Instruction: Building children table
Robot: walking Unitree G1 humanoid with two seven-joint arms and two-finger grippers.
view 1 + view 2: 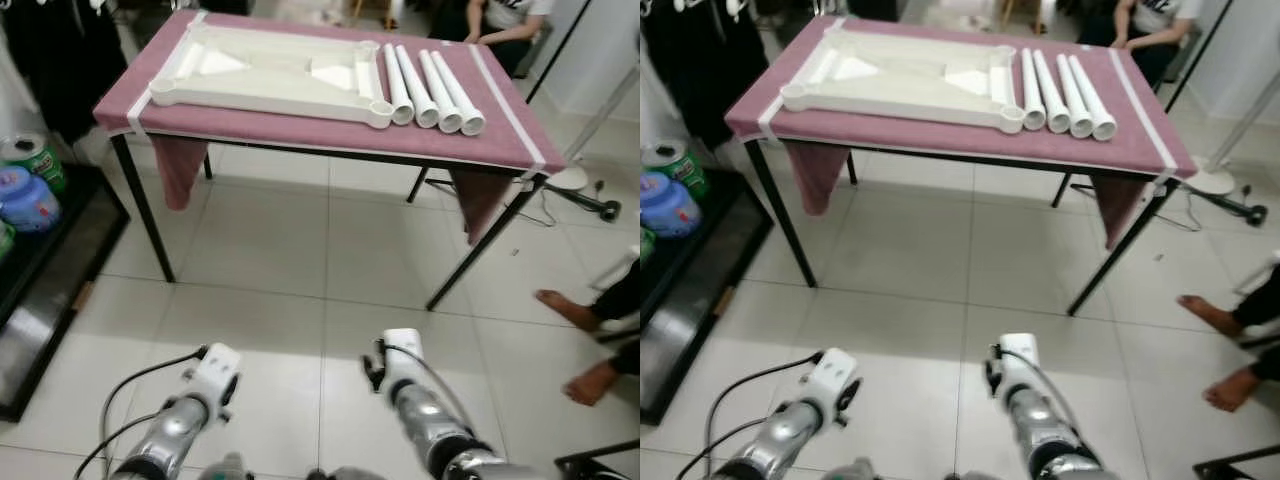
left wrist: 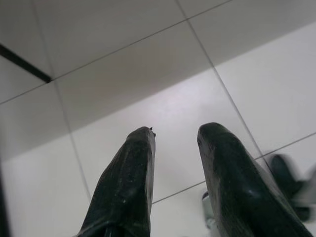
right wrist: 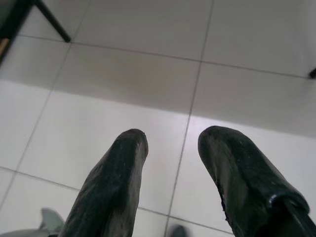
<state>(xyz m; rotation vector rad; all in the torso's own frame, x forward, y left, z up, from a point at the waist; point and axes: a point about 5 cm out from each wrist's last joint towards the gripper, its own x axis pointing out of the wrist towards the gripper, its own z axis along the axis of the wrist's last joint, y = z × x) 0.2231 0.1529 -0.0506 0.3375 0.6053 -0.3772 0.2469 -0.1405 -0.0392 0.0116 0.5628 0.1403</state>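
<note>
A white plastic tabletop [image 1: 270,72] lies upside down on a worktable covered with a maroon cloth [image 1: 330,125]. Beside it on the right lie several white tube legs [image 1: 432,90], side by side. Both silver arms hang low in front of the worktable, far from the parts. The left gripper [image 2: 175,133] is open over the floor tiles, nothing between its fingers. The right gripper [image 3: 170,136] is likewise open and empty over the tiles.
The worktable stands on thin black legs [image 1: 140,205]. A low black shelf [image 1: 45,270] with containers sits at the left. A person's bare feet [image 1: 580,345] are on the floor at the right, and another person sits behind the worktable [image 1: 505,25]. A lamp base and cable [image 1: 580,185] lie at right.
</note>
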